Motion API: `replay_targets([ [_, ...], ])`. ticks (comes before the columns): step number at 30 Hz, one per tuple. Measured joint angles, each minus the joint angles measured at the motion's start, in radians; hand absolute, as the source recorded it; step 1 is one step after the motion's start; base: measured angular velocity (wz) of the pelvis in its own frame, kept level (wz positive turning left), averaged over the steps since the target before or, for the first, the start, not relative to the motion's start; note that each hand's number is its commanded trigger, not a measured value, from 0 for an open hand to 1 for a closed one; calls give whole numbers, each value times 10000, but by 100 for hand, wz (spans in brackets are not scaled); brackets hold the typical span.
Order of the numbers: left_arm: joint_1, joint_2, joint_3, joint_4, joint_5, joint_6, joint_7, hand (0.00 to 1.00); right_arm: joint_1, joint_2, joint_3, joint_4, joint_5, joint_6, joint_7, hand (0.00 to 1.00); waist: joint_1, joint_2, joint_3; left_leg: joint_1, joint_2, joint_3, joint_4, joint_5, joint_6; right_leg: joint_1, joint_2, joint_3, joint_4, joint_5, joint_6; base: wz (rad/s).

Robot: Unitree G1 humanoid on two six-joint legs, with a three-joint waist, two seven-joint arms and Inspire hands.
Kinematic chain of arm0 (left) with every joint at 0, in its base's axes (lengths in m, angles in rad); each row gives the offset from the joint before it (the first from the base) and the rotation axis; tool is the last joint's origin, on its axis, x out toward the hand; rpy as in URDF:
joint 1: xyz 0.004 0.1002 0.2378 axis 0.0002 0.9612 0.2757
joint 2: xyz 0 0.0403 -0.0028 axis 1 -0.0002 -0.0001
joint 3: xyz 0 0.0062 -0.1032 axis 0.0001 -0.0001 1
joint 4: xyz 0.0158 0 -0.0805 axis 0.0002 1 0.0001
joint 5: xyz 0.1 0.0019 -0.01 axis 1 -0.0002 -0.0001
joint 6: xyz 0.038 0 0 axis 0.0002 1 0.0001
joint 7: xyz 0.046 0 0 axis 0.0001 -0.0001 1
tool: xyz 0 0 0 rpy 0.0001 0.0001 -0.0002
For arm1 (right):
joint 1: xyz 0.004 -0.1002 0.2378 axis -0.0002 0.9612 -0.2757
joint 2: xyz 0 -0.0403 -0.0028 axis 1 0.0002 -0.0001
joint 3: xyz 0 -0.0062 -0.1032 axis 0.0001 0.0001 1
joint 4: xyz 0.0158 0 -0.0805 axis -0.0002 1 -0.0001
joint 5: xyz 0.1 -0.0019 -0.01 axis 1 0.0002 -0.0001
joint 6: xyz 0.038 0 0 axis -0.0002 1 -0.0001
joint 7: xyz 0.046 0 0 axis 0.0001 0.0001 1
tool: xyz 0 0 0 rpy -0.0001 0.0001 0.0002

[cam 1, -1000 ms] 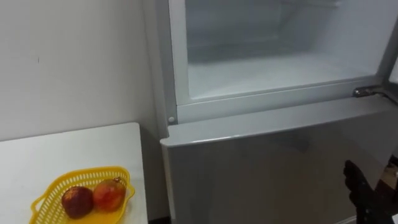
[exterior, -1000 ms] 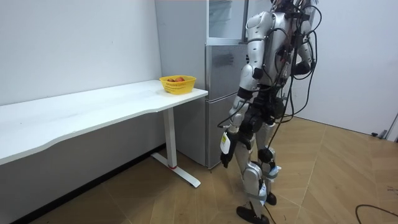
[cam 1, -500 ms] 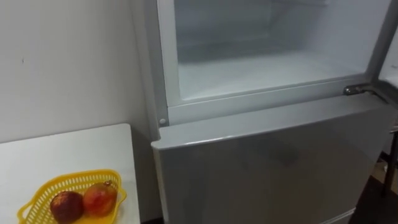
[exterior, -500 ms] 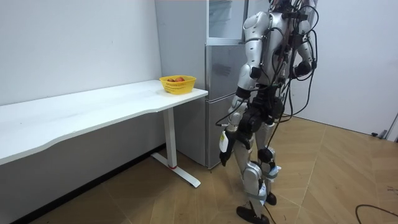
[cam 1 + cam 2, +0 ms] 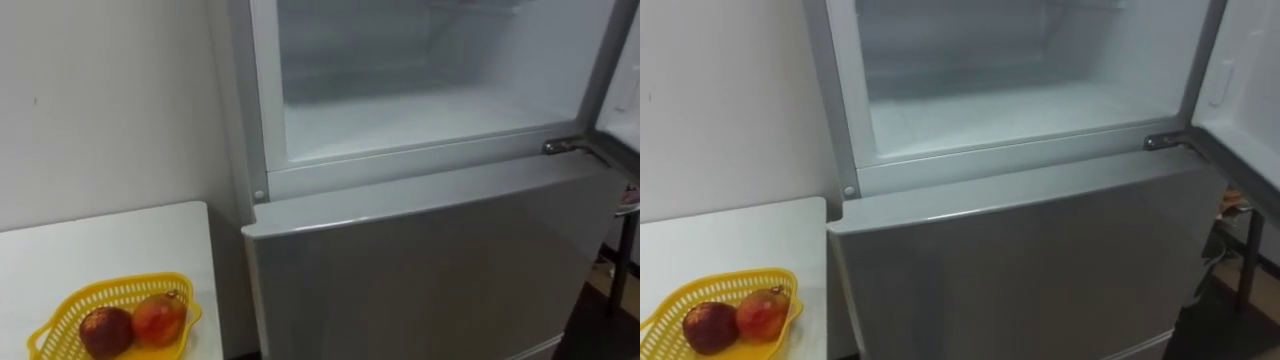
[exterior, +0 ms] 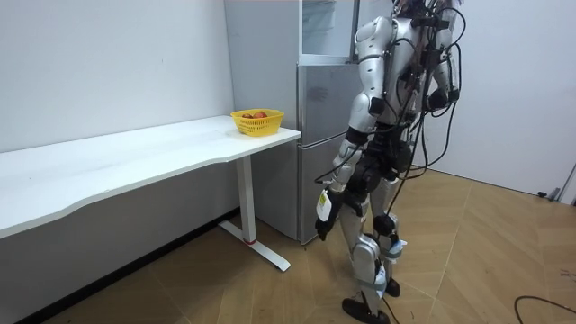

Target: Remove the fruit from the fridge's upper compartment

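Two fruits (image 5: 158, 318) lay in yellow basket (image 5: 110, 290) on desk (image 5: 100, 245), lower left of frame, kept from rolling. Upper fridge compartment (image 5: 420, 115), top centre, stood open, shelf bare: retrieval looked done. Left hand (image 6: 326, 218) hung by thigh; grip was wide open.

Top of upper fridge compartment (image 5: 430, 110) and near rim of yellow basket (image 5: 110, 288) beyond the edges; door (image 5: 1250, 80) mostly off-frame.

Looked mostly silver-white tbh, glossy rounded shells on shoulders and arms. Had black joints round waist and hips, black cables looping over the torso. Sported a dark left hand (image 6: 324, 216), little white tag.
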Motion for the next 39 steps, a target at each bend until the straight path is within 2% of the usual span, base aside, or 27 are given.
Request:
replay_targets([
  [1, 58, 3, 224, 1, 0, -4, -11, 0, -200, -129, -402, -2, 200, -1, -292, 0, -123, -80, -16, -6, 1, -11, 0, 0, 0, 12, -3, -33, -13, 0, 0, 4],
  [3, 83, 7, 562, -1, 8, -38, -15, 0, -388, -463, -1023, -7, 289, -6, -626, 0, -154, -183, -12, -14, 4, -10, -3, 0, 0, 21, -3, -38, -34, 7, -6, 0],
  [5, 104, 57, 971, -9, 16, -50, -26, 0, -600, -956, -1885, -6, 634, -22, -879, 0, -211, -291, -1, -56, 0, -80, -4, 0, 0, 20, -9, -86, -54, 11, -3, 6],
  [7, 83, 160, 1085, -89, 16, -52, -36, 0, -670, -1158, -2328, -3, 796, -137, -978, 0, -218, -320, 14, -73, 6, -113, -4, 0, 0, 14, -7, -105, -69, 13, -4, 4],
  [8, 102, 229, 1086, -198, 16, -52, -37, 0, -694, -1219, -2481, -4, 1008, -197, -962, 0, -241, -391, -9, -67, 9, -114, -4, 1, -1, 13, -6, -111, -64, 13, -5, 0],
  [18, 29, 297, 1122, -525, 234, -16, -41, 0, -1486, -1261, -2612, -497, 3200, -96, -435, 0, -365, -400, -5, -29, 12, -48, -29, 4, -6, 6, 0, -84, -59, 15, -9, -2],
  [20, 41, 296, 1129, -574, 211, -3, -41, 0, -1560, -1362, -2610, -815, 4121, -82, -115, 0, -366, -399, -5, -43, 12, -44, -23, 4, -6, -3, 1, -80, -59, 15, -10, 0],
  [24, 43, 294, 1133, -592, 216, 11, -38, 0, -1708, -1552, -2606, -1047, 4926, 74, 224, 0, -371, -385, -11, -84, 11, -42, -24, 4, -6, -46, 3, -61, -48, 15, -10, 0],
  [31, 55, 262, 1557, -595, 225, -93, -17, 0, -1799, -1623, -3048, -1861, 6416, 87, 948, 0, -373, -316, -20, -199, 19, -74, -15, 7, -11, -177, 8, -71, 80, 18, -19, 0],
  [39, 54, 177, 1985, -595, 231, -145, -9, 0, -1836, -1623, -3249, -2068, 6471, 85, 1778, 0, -370, -255, -43, -195, 19, -72, -14, 7, -11, -191, 8, -49, 112, 18, -19, 0],
])
